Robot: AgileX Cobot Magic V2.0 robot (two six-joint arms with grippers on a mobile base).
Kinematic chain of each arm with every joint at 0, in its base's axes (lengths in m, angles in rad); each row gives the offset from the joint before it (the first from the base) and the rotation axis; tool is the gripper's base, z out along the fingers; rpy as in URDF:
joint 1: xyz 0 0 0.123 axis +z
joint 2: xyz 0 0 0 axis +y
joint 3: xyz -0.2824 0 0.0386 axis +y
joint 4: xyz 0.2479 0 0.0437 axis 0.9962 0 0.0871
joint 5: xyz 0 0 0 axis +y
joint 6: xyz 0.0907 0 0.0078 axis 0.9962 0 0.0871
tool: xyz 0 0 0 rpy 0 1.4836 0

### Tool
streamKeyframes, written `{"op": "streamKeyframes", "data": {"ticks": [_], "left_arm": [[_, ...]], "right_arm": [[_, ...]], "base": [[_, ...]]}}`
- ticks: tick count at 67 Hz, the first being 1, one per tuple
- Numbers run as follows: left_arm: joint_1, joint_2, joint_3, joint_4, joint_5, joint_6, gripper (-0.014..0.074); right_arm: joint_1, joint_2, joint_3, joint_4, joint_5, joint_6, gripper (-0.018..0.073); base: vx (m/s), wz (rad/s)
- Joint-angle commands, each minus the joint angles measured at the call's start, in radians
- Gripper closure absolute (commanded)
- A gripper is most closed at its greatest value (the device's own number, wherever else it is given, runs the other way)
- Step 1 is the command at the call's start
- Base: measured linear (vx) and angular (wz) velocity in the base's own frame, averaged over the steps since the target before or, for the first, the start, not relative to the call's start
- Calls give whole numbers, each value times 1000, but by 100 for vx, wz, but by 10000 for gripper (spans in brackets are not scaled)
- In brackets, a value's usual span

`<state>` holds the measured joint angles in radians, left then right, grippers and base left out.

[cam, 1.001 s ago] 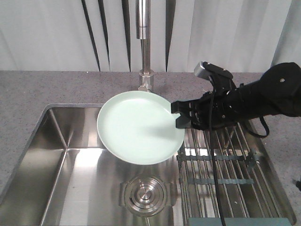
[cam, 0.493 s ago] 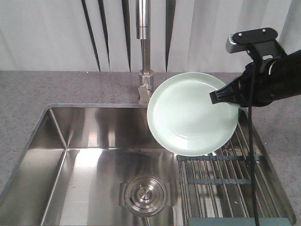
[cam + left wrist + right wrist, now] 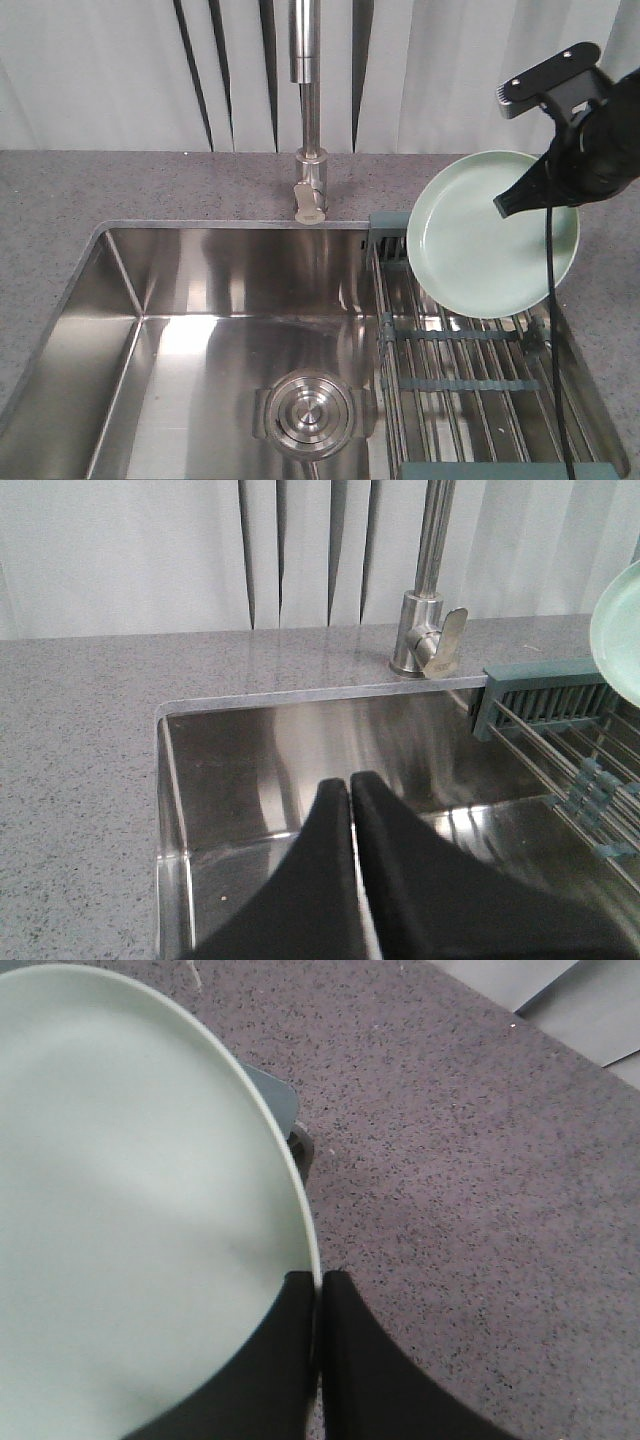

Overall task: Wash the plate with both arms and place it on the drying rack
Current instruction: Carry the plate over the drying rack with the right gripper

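The pale mint-green plate (image 3: 490, 235) is tilted on edge above the back part of the drying rack (image 3: 460, 370), which lies over the right side of the sink. My right gripper (image 3: 505, 207) is shut on the plate's rim; the right wrist view shows the plate (image 3: 120, 1210) with its rim pinched between the black fingers of the gripper (image 3: 318, 1278). A sliver of the plate (image 3: 618, 630) and the rack (image 3: 560, 730) show at the right of the left wrist view. My left gripper (image 3: 350, 782) is shut and empty over the sink basin.
The steel sink (image 3: 200, 330) has a round drain strainer (image 3: 308, 412). A tall faucet (image 3: 308, 120) stands behind the basin. Grey speckled counter (image 3: 100, 185) surrounds the sink. A black cable (image 3: 552, 330) hangs from the right arm over the rack.
My right gripper has carried the plate from over the sink basin rightward to above the rack, tilting it more upright.
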<state>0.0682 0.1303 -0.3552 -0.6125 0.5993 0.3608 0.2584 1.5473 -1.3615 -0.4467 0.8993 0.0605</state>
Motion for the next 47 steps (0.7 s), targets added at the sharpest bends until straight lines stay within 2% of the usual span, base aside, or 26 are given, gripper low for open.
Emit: {"op": "streamKeyframes", "data": {"ticks": [1, 14, 31, 47], "left_arm": [[-1, 21, -22, -31, -63, -3, 603], [-1, 21, -22, -31, -58, -3, 603], [-1, 21, -22, -31, -57, -3, 603], [-1, 21, -22, -31, -57, -3, 603]], "right_arm": [[-2, 32, -42, -35, -32, -13, 561], [-2, 147, -41, -32, -51, -12, 561], [-2, 197, -41, 7, -80, -18, 548], [-3, 205, -40, 15, -75, -36, 468]], "base": [[0, 0], [0, 0], [0, 0], [0, 0]]}}
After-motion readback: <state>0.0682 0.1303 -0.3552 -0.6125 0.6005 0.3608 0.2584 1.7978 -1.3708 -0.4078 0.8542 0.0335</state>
